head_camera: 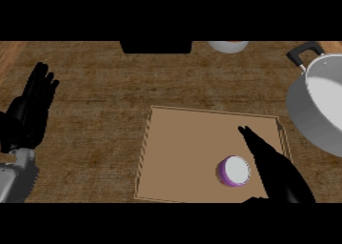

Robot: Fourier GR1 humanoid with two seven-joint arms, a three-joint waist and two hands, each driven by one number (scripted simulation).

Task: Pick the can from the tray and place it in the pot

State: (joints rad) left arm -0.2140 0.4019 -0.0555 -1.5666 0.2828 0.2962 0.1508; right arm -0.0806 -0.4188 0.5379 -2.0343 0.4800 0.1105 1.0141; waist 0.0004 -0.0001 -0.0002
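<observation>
A purple can (pixel 234 170) with a white top stands upright in the near right part of the brown tray (pixel 180 143). My right hand (pixel 272 162) reaches over the tray just to the right of the can, fingers straight and open, close beside it without curling round it. The silver pot (pixel 321 107) with a black handle sits at the right edge, beyond the tray's right rim. My left hand (pixel 29 112) rests open at the left, fingers up, far from the tray.
A black object (pixel 155 46) and a white bowl-like object (pixel 227 45) sit at the counter's far edge. A lighter wooden strip (pixel 3 62) runs along the far left.
</observation>
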